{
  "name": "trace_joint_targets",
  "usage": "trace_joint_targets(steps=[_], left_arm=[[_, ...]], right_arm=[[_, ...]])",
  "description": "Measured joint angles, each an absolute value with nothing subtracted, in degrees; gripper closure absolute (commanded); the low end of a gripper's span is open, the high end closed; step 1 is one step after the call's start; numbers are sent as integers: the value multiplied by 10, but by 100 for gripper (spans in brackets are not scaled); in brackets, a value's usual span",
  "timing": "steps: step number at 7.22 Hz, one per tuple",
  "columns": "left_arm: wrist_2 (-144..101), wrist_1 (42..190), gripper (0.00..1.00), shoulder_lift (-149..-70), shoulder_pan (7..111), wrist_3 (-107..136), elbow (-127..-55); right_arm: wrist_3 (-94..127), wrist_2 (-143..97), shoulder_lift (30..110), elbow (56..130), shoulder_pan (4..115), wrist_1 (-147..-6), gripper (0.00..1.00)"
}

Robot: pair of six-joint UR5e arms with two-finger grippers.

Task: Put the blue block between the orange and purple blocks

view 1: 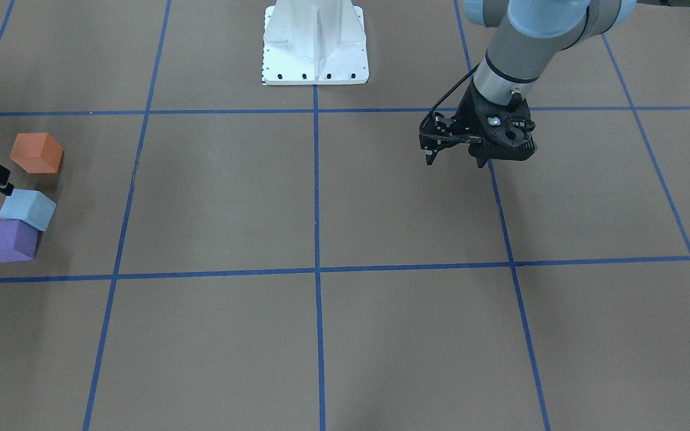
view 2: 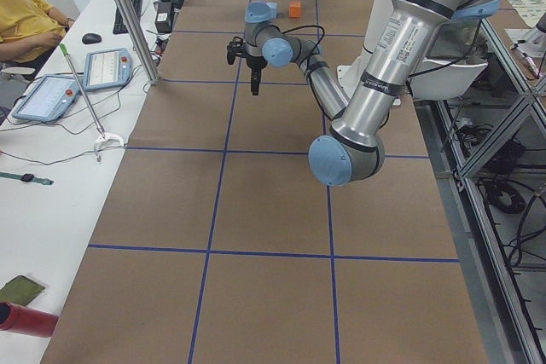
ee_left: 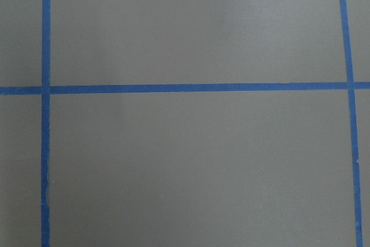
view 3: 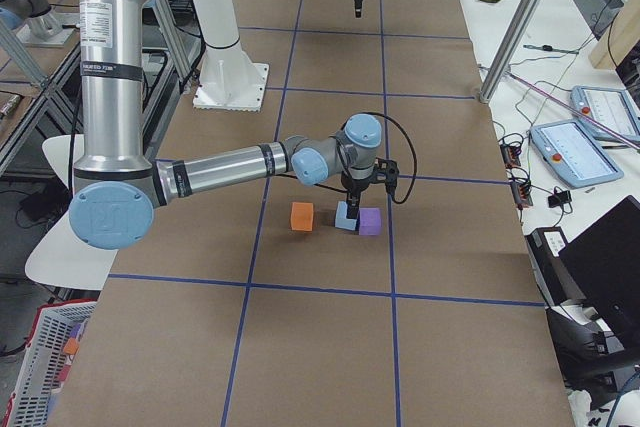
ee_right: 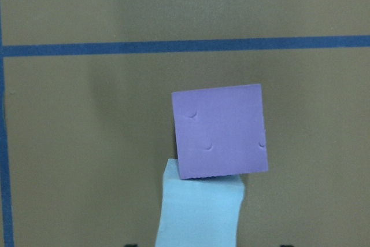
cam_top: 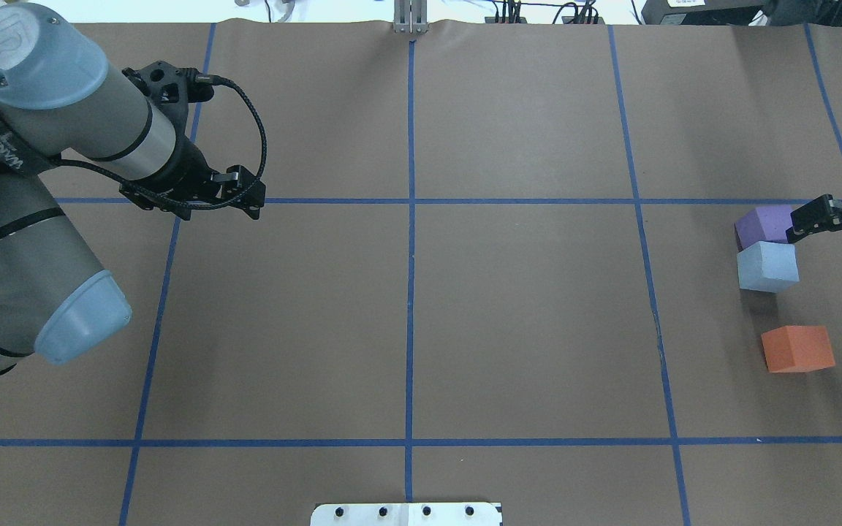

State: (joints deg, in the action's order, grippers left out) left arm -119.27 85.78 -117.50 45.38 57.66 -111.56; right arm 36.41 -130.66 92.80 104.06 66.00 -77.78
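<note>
The blue block (cam_top: 767, 266) lies on the table between the purple block (cam_top: 763, 222) and the orange block (cam_top: 797, 348). It touches the purple one, and a gap separates it from the orange one. My right gripper (cam_top: 830, 225) hovers open and empty just above the blue and purple blocks. The right wrist view shows the purple block (ee_right: 220, 131) with the blue block (ee_right: 199, 212) below it. My left gripper (view 1: 456, 160) is open and empty, far from the blocks over bare table.
Blue tape lines (cam_top: 410, 201) divide the brown table into squares. The white robot base (view 1: 315, 42) stands at the table's near edge. An operator and tablets (view 2: 47, 95) are beside the table in the exterior left view.
</note>
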Motion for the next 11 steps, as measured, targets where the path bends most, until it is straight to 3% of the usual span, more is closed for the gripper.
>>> trace_joint_targets(steps=[6, 11], left_arm=[[-1191, 857, 0, -1150, 467, 564, -1136], [-1207, 859, 0, -987, 609, 305, -1181]], right_arm=[[304, -1318, 953, 1099, 805, -797, 0], [130, -1321, 932, 1082, 875, -902, 0]])
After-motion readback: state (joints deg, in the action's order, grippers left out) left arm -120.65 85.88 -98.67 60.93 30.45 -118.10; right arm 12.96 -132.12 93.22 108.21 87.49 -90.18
